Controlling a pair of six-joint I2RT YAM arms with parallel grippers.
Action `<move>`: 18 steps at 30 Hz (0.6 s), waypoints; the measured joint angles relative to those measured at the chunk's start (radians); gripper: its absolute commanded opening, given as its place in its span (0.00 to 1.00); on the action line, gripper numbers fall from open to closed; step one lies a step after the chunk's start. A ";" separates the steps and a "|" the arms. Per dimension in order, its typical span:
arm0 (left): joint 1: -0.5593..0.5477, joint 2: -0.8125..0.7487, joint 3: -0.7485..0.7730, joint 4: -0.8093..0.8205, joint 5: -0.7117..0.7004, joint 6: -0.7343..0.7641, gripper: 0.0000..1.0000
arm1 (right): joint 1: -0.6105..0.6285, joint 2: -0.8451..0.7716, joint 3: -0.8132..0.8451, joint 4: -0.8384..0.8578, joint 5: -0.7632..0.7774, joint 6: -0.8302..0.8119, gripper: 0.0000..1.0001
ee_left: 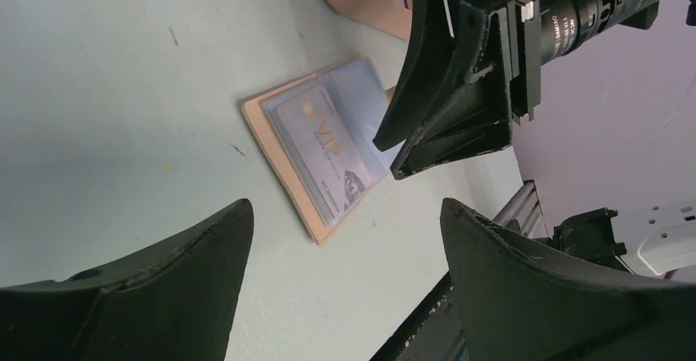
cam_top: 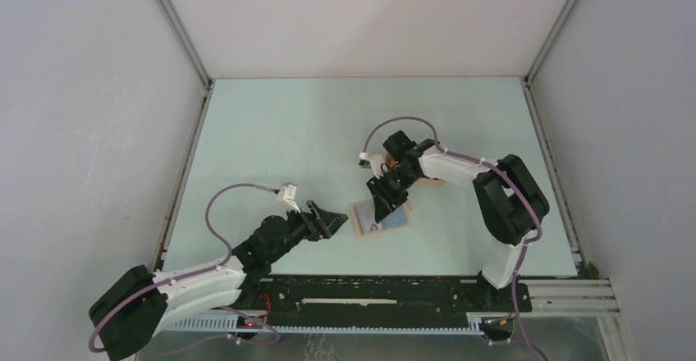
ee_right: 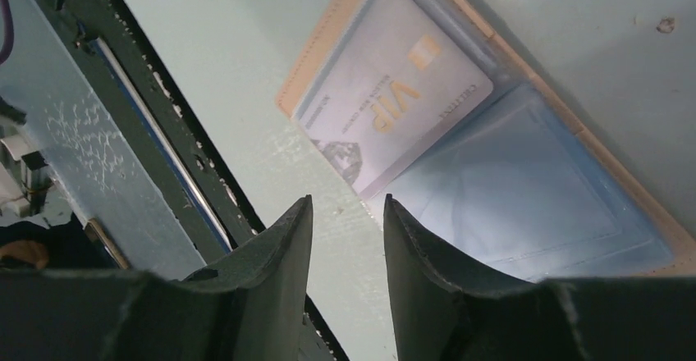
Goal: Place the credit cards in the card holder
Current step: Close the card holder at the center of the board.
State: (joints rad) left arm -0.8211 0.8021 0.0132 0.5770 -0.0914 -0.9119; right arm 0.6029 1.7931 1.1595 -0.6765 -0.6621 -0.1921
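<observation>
Card holder [cam_top: 379, 217]: lies open on the table; one card [ee_right: 394, 90] sits in its clear pocket
Left gripper [ee_left: 345, 209]: wide open; empty; near the holder
Right gripper [ee_right: 348, 205]: open a little; empty; just over the holder
Left to do: more cards, probably; I see some in the tan container

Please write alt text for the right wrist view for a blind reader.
An open tan card holder lies on a pale green table, a grey VIP card over one half. The right gripper, slightly open and empty, hovers at its edge.
</observation>
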 measured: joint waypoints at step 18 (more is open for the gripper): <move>0.000 0.332 0.002 0.208 0.050 -0.076 0.82 | 0.006 0.132 0.062 -0.002 -0.002 0.087 0.45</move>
State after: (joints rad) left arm -0.8211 1.1343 0.0151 0.7853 -0.0410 -0.9878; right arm 0.6086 1.9247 1.2217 -0.6788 -0.6640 -0.1051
